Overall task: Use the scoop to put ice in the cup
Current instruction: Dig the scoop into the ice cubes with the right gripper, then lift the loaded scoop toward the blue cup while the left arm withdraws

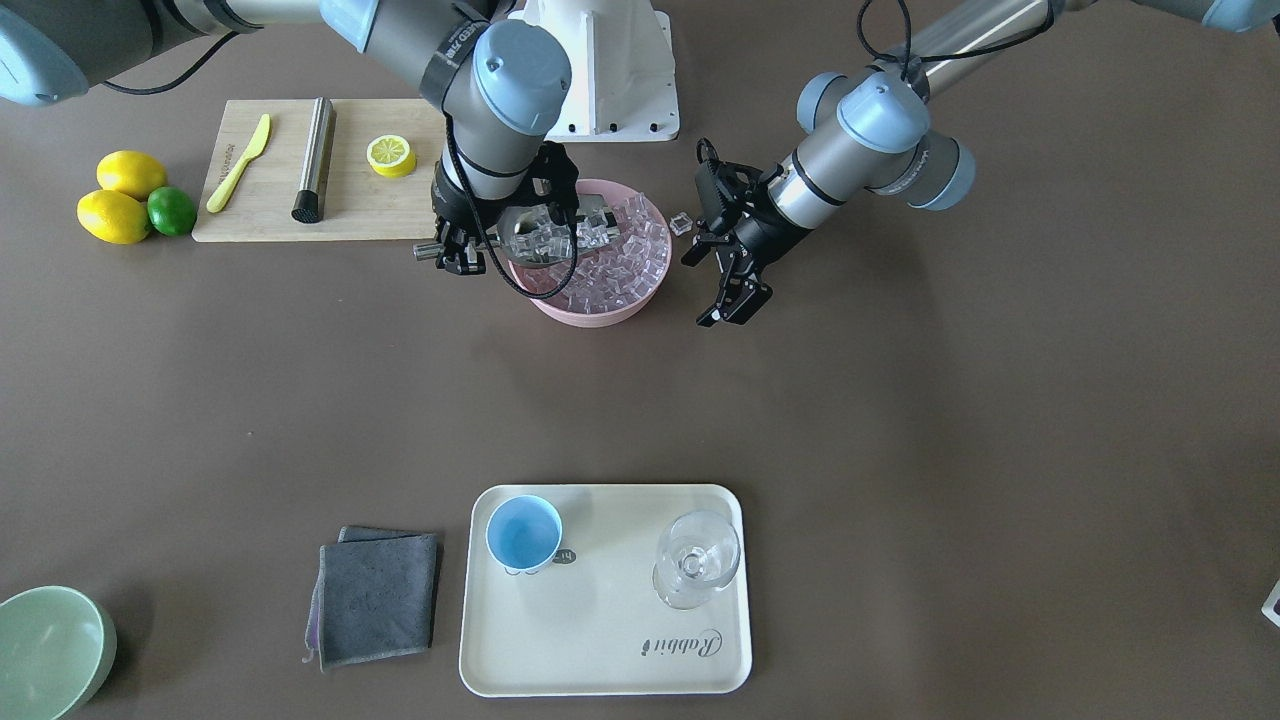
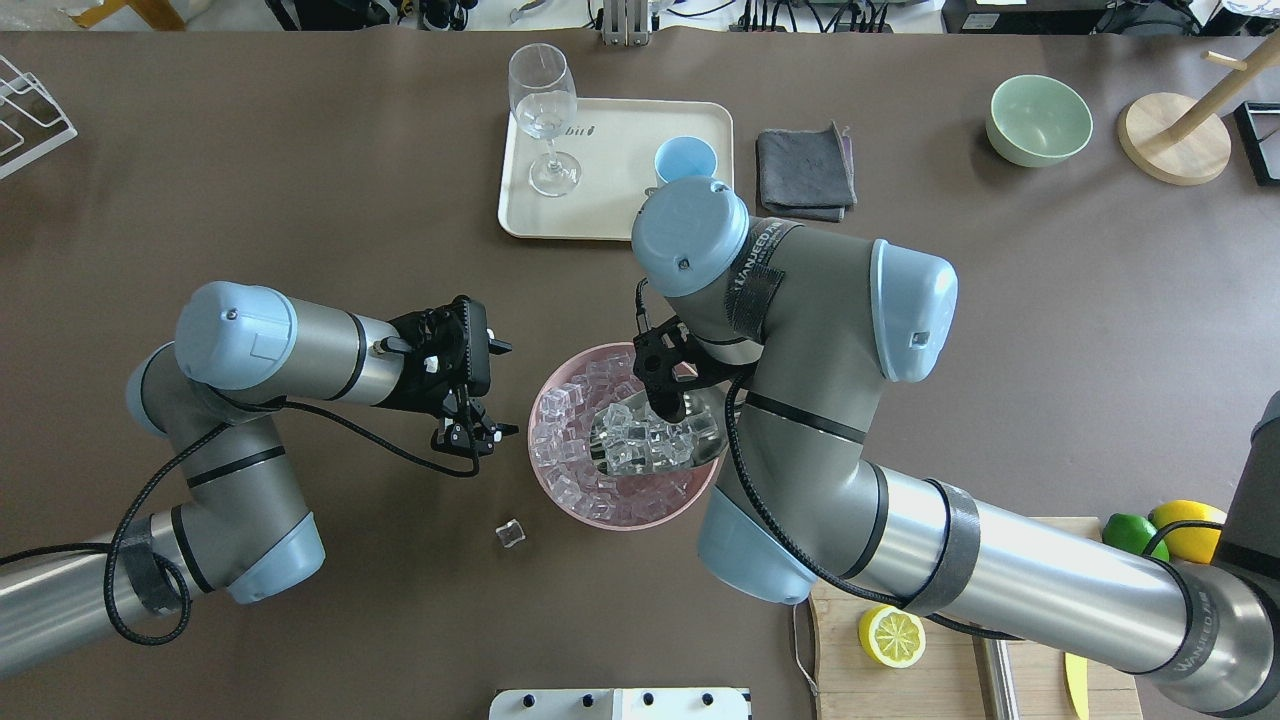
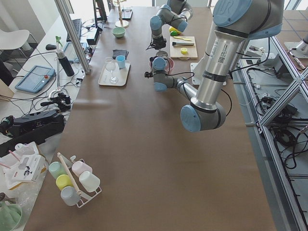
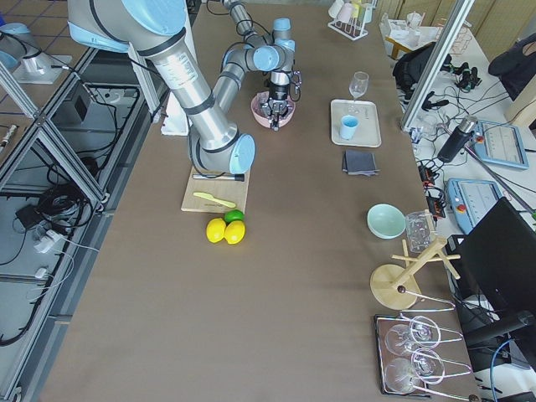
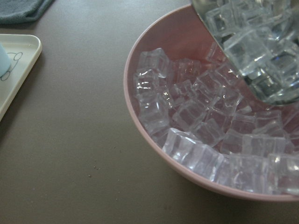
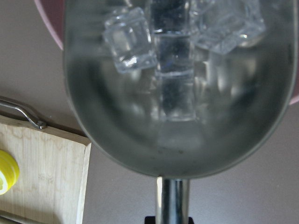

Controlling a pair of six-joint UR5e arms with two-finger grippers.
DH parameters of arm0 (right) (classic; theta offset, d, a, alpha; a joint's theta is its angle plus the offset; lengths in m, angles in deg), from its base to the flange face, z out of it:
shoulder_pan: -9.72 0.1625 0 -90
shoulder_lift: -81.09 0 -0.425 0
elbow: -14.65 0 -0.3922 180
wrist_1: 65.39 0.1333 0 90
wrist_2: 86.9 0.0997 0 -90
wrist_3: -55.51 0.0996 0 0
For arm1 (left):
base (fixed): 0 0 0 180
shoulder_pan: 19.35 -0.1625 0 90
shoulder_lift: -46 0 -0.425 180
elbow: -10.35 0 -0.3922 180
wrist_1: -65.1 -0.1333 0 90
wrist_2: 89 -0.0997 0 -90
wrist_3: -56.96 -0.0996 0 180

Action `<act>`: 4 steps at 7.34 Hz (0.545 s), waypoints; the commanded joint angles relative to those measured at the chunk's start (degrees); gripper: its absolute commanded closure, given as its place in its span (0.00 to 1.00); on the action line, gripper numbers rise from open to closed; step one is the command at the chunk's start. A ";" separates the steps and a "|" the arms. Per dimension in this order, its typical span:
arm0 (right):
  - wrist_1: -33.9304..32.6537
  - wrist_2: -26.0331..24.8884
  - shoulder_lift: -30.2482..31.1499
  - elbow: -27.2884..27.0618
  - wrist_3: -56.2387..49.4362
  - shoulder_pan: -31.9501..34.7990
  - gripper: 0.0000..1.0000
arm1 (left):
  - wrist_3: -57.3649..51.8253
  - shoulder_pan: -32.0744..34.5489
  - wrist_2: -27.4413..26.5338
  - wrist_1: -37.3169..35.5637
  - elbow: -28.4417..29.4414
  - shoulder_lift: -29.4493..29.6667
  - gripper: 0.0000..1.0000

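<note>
My right gripper (image 1: pixel 452 250) is shut on the rod handle of the steel scoop (image 1: pixel 540 235), also in the overhead view (image 2: pixel 650 440). The trough sits over the pink bowl (image 1: pixel 590 315) and holds several ice cubes (image 6: pixel 131 39). The bowl is full of ice (image 1: pixel 615 265). One loose cube (image 2: pixel 510 534) lies on the table beside the bowl. My left gripper (image 2: pixel 500 390) is open and empty, just beside the bowl's rim (image 5: pixel 135 116). The light blue cup (image 1: pixel 523 533) stands empty on the cream tray (image 1: pixel 600 660), far from both grippers.
A wine glass (image 1: pixel 697 555) stands on the tray next to the cup. A grey cloth (image 1: pixel 378 598) and a pale green bowl (image 1: pixel 50 650) lie beyond it. The cutting board (image 1: pixel 370 210) holds a knife, a steel cylinder (image 1: pixel 314 160) and a lemon half; lemons and a lime (image 1: pixel 171 211) lie beside it.
</note>
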 commanded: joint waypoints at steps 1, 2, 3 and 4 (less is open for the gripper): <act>0.17 2.39 0.44 -0.07 -1.02 2.88 1.00 | 0.00 0.25 0.11 -1.74 -2.14 -0.91 0.02; 0.26 4.50 0.53 -0.07 -0.85 4.11 1.00 | 0.00 0.25 0.11 -3.49 -4.41 -2.48 0.02; 0.26 6.87 0.53 -0.07 -0.41 5.25 1.00 | -0.09 0.51 0.20 -5.16 -6.44 -3.71 0.02; 0.35 9.07 0.53 -0.16 3.51 6.22 1.00 | -0.09 1.64 1.68 -7.09 -9.07 -5.64 0.02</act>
